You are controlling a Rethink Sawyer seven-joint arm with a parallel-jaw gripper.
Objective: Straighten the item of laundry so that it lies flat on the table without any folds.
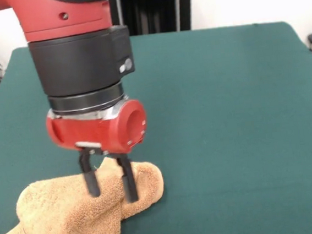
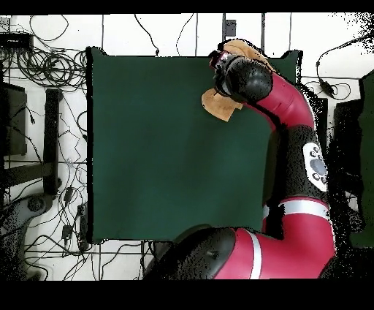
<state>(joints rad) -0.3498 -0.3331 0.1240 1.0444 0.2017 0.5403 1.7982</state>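
I see the red and black arm (image 1: 78, 52) coming down from the top of the front view, its two-fingered black gripper (image 1: 112, 192) low over the small orange-tan terry-cloth towel (image 1: 61, 220). The two thin black fingers (image 1: 90, 181) stand a little apart, with a raised hump of the fuzzy cloth pushed up between them; both fingertips show against the fabric, but the gripper is open, not pinching that fold. The towel is bunched and lumpy, not flat, sitting in the bottom left corner of the front view and running off the lower edge. It lies on the large rectangular table with the dark green felt-like surface (image 1: 228, 121), most of which is bare. In the overhead view the arm (image 2: 292, 124) reaches from the base at the bottom right up to the table's (image 2: 161, 146) top right corner, where it covers much of the towel (image 2: 218, 106); only tan patches show around the wrist there. Black cables (image 2: 51, 69) trail over the white floor beside the table.
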